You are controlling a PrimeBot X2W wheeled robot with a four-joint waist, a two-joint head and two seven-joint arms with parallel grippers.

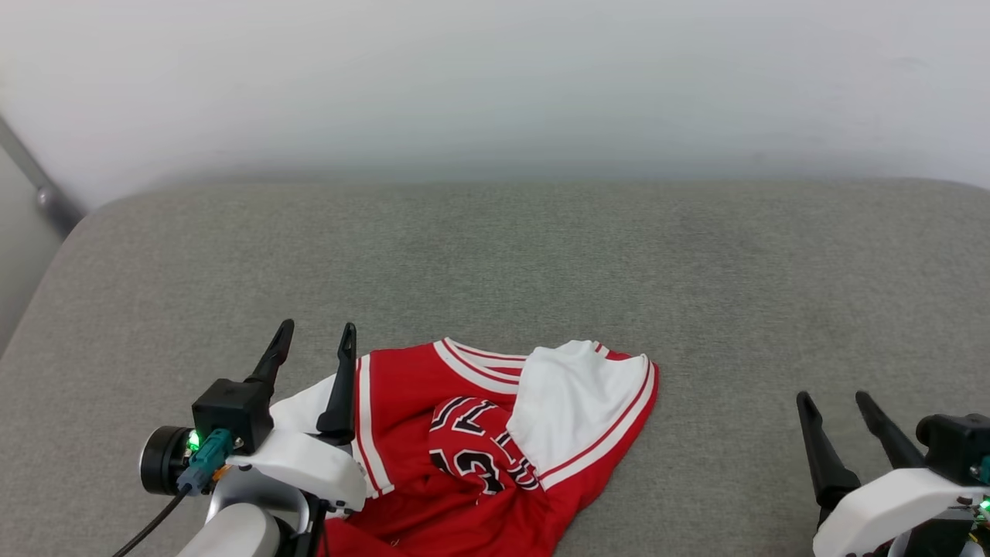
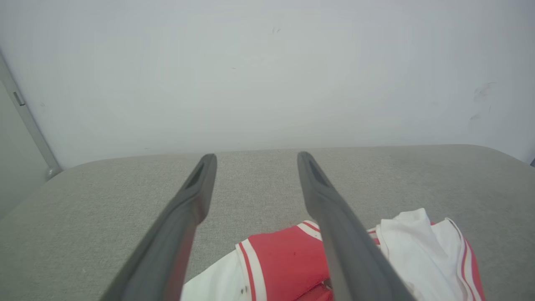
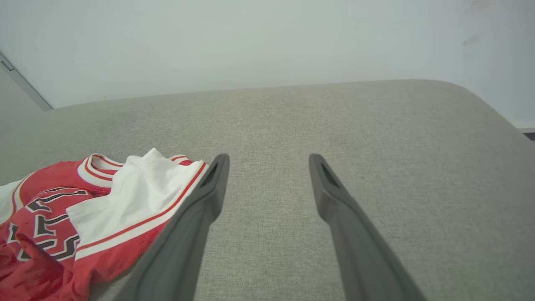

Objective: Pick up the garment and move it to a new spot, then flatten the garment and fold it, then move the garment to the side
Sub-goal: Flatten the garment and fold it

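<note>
Your garment (image 1: 479, 433) lies crumpled in a heap on the near part of the grey fabric surface (image 1: 541, 255), left of the middle in the head view. One white sleeve with red-and-white trim is folded across the red front and hides part of the black, white-outlined lettering. The striped collar faces the far side. The lower folds run off the bottom edge of the head view.

The surface is a flat stretch of woven grey cloth with rounded corners. It backs onto a plain pale wall (image 1: 495, 77), and a grey metal bar (image 1: 39, 186) slants down at the far left.

Your left claw (image 1: 318, 327) is released, its two dark fingers spread wide and pointing toward the wall. In the head view its inner finger crosses the garment's left edge, over the white sleeve and red side panel; you cannot tell whether it touches the cloth. Your right claw (image 1: 834, 396) is released too, fingers parted above bare grey fabric, well apart from the garment on the garment's right side.
</note>
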